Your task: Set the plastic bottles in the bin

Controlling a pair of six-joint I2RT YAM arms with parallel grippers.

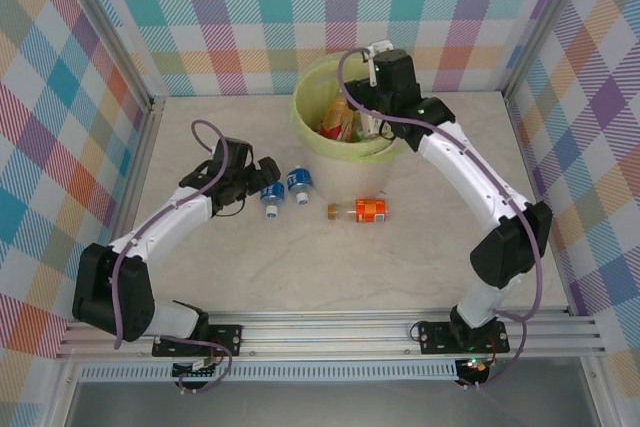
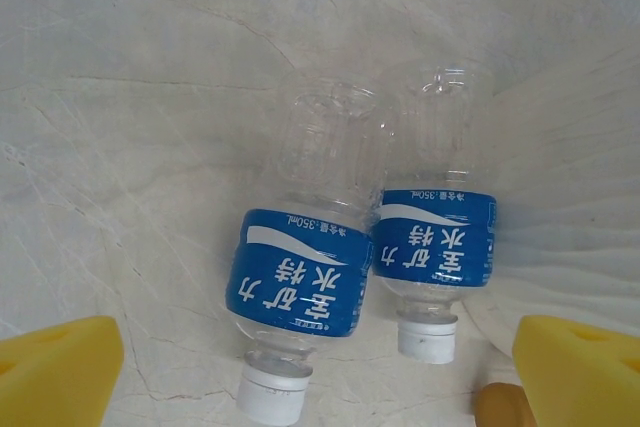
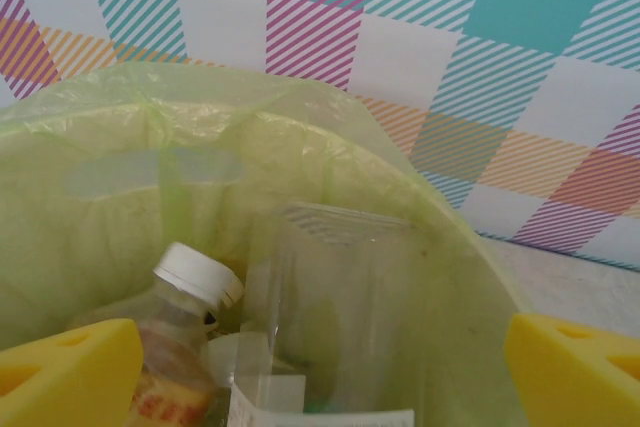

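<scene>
While the left gripper [image 1: 263, 169] sits low over the table [image 1: 300, 267] with jaws spread wide and nothing in them, two blue-label bottles [image 2: 300, 287] lie touching just ahead of the gap, caps toward the pads [image 2: 50, 367]. An orange-label bottle [image 1: 366, 210] lies well off to the side. Farther back, the right gripper [image 3: 320, 367] hangs over the bin [image 3: 120, 147], jaws wide too, gripping nothing. A clear bottle [image 3: 330, 287] and a white-capped one [image 3: 195, 277] sit in the bag just past them.

Blue-label bottles [image 2: 300, 272] touching, bare table [image 1: 420, 267] around them, bin [image 1: 303, 112] crowded inside
</scene>
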